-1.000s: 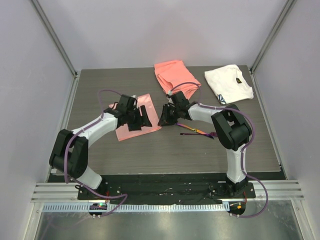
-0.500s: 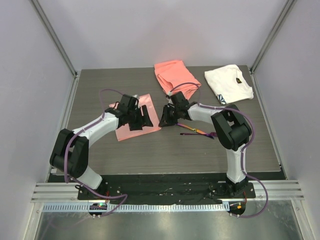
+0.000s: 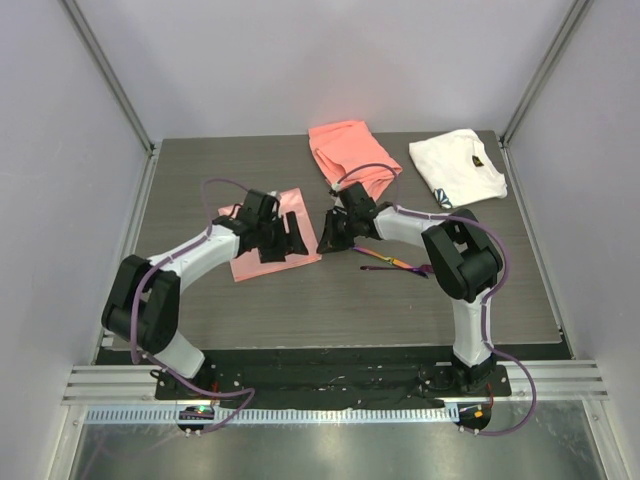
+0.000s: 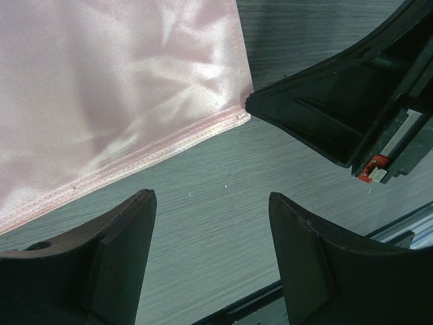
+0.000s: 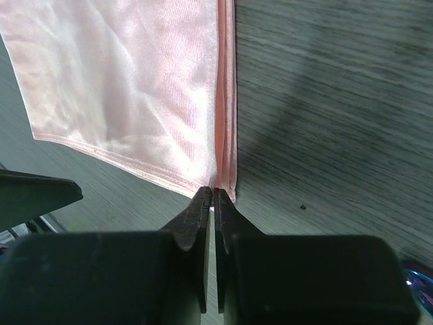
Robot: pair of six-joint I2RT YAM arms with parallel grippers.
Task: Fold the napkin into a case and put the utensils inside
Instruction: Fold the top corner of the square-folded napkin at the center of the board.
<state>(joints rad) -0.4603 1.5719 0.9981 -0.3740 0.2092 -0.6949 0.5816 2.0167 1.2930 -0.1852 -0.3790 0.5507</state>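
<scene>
The glossy pale-pink napkin lies folded flat on the table, left of centre. My right gripper is low at its right corner. In the right wrist view its fingertips are pinched together on the napkin's layered edge. My left gripper hovers over the napkin's right part. Its fingers stand wide apart over bare table, with the napkin beyond them and nothing between. A rainbow-coloured utensil and a dark purple one lie on the table right of the right gripper.
A thicker coral-orange cloth lies at the back centre and a white cloth with a dark mark at the back right. The right gripper's black body fills the upper right of the left wrist view.
The right gripper's jaws have closed onto the napkin's corner edge. Both arms have barely moved, and the left gripper stays open.
</scene>
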